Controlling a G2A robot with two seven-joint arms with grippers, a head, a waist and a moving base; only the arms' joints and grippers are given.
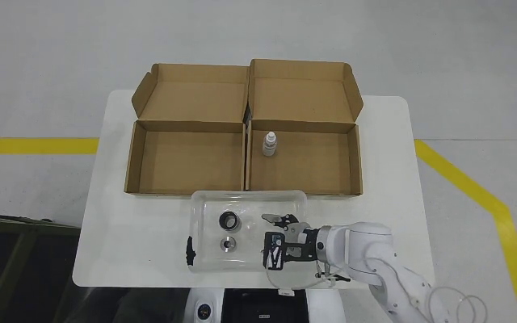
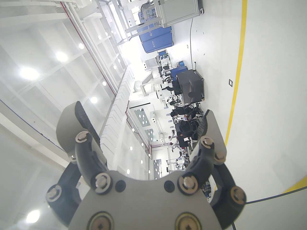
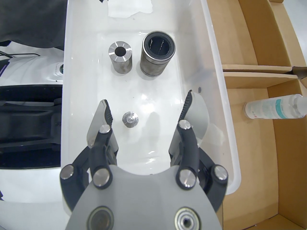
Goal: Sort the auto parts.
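A clear plastic bin (image 1: 249, 194) at the table's front holds three metal parts. A black-bored linear bearing (image 3: 157, 52) and a steel cylinder with a centre hole (image 3: 120, 57) stand upright side by side. A small steel cone-tipped piece (image 3: 130, 118) lies on the bin floor between the fingers of my right gripper (image 3: 147, 104), nearer one finger and untouched. The right gripper (image 1: 275, 238) is open, above the bin. My left gripper (image 2: 144, 111) is open and empty, pointed away from the table at the hall. The bearing (image 1: 229, 220) and cylinder (image 1: 229, 244) are left of the right gripper.
Two open cardboard boxes stand behind the bin: the left box (image 1: 186, 161) is empty, the right box (image 1: 315, 161) holds a small white bottle (image 1: 270, 144), also in the right wrist view (image 3: 275, 110). Black tape (image 1: 190, 250) marks the bin's left end.
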